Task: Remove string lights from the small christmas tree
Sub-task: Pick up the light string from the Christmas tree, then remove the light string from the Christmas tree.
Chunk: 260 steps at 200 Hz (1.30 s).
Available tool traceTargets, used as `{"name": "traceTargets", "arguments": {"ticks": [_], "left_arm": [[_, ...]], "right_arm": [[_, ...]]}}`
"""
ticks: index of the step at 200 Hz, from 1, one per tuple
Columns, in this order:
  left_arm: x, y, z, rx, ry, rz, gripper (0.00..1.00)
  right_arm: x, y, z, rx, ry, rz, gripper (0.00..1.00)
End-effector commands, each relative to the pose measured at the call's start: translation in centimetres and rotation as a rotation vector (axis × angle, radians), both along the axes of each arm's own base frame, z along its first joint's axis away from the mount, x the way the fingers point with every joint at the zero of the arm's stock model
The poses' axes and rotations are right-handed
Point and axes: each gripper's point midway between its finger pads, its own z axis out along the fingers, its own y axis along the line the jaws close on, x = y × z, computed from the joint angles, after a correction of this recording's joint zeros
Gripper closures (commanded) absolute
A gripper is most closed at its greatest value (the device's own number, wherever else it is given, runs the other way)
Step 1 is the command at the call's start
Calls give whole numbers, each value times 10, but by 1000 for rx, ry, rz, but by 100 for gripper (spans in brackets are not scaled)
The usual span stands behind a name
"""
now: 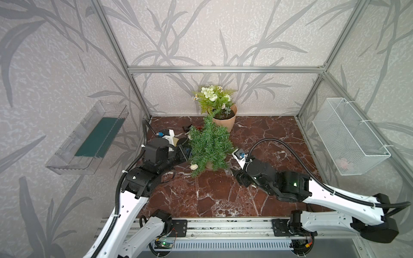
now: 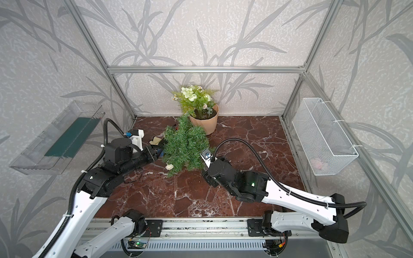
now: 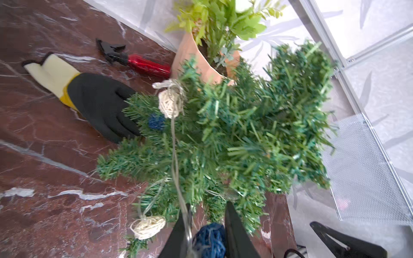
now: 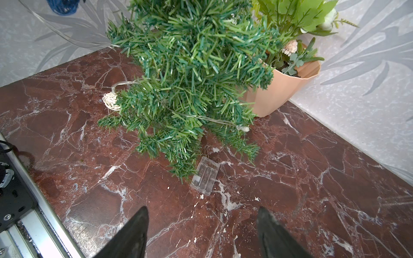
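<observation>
The left gripper [image 3: 208, 203], at the left side of the small christmas tree [image 1: 210, 145], is clamped on a blue ball [image 3: 210, 240] of the string lights [image 3: 169, 103], whose wire and cream balls lie draped through the tree's branches. The right gripper [image 4: 202, 208] hangs released and empty near the tree's base, short of the clear box [image 4: 205, 176] there. The step in hand appears to be unwinding; the next move calls for drawing the strand outward from the tree without toppling it.

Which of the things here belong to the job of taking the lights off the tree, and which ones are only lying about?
For the job: string lights, their clear battery box, small christmas tree.
Lying about: potted plant, glove, red-handled tool, wire basket, clear tray.
</observation>
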Motion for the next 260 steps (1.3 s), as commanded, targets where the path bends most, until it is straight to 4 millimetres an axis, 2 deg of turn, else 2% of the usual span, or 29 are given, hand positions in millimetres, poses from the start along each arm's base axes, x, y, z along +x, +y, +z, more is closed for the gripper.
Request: {"name": "traceTargets", "arguments": {"ticks": [1, 33, 60, 93, 126, 129, 140, 162, 209, 227, 260], "left_arm": [[-1, 10, 13, -7, -10, 12, 77], [11, 17, 29, 7, -15, 28, 77], [29, 27, 34, 9, 4, 68, 77], [59, 40, 39, 14, 30, 102, 77], [89, 47, 46, 0, 33, 119, 77], [92, 48, 45, -1, 38, 121, 77], [102, 50, 44, -2, 48, 126, 77], [122, 51, 43, -9, 56, 124, 77], [182, 47, 60, -17, 15, 91, 77], [202, 42, 75, -38, -7, 71, 77], [223, 27, 107, -111, -70, 26, 78]], "right_arm": [[0, -9, 3, -10, -15, -10, 25], [0, -14, 10, -10, -28, -14, 25], [3, -23, 22, 1, -22, -25, 25], [9, -33, 42, 49, 3, -21, 25], [17, -32, 59, 47, 18, 8, 25], [24, -37, 60, 45, 20, -14, 25], [29, -37, 64, 41, 23, -7, 25], [39, -36, 71, 47, 34, 4, 25], [65, -32, 79, 68, 59, 21, 24], [70, -30, 84, 66, 58, 34, 25], [81, -30, 97, 71, 45, 47, 24]]}}
